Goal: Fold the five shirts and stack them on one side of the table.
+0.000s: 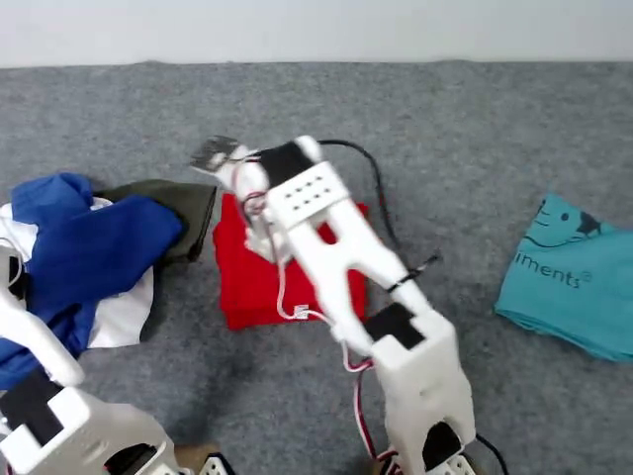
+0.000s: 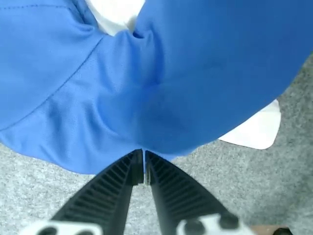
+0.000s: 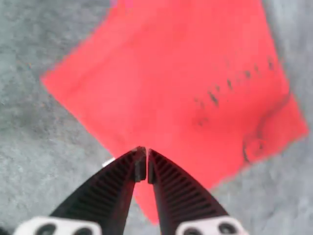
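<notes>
A folded red shirt (image 1: 247,282) lies flat at the table's middle. My right gripper (image 3: 143,165) hangs shut just over one edge of the red shirt (image 3: 186,73), holding nothing; its arm (image 1: 331,242) stretches over the shirt. At the left, a blue shirt (image 1: 94,247) lies crumpled over a white shirt (image 1: 124,317) and against a dark olive shirt (image 1: 183,208). My left gripper (image 2: 144,164) is shut, its tips hovering over the hem of the blue shirt (image 2: 161,73). A teal shirt (image 1: 579,272) lies folded at the right edge.
Grey carpet-like cloth (image 1: 465,148) covers the table. A black cable (image 1: 381,203) runs along the right arm. The left arm's base (image 1: 69,426) stands at the front left. Bare cloth lies between the red and teal shirts.
</notes>
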Controlling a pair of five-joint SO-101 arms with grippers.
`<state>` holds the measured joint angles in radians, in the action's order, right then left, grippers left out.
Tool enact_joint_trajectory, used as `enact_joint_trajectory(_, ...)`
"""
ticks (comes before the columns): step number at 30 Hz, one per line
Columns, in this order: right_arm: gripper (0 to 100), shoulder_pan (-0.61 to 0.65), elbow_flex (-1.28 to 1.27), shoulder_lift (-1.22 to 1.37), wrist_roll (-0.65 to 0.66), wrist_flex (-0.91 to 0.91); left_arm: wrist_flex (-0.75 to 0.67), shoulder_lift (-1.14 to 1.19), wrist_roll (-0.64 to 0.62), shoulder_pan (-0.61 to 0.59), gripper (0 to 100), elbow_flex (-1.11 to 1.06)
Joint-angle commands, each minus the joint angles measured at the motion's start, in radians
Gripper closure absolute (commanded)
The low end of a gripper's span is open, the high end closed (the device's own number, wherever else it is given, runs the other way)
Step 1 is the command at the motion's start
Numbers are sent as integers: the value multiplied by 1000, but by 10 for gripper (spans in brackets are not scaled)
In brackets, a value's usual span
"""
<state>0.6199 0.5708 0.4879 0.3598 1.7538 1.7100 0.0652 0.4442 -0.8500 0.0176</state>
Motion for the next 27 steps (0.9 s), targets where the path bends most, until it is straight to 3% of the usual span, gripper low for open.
enact_joint_trajectory(1, 989, -62, -176, -150, 3, 44, -15, -51, 2, -2, 982, 8)
enact_joint_trajectory(11, 989, -214, -443, -124, 2, -54, -15, -51, 2, -2, 982, 7)
enact_joint_trajectory(19, 989, -79, -462, 22, 0, -62, -12, -49, 2, -3, 982, 5)
enact_joint_trajectory(27, 989, -68, -305, -120, 2, 44, -14, -49, 2, -3, 982, 5)
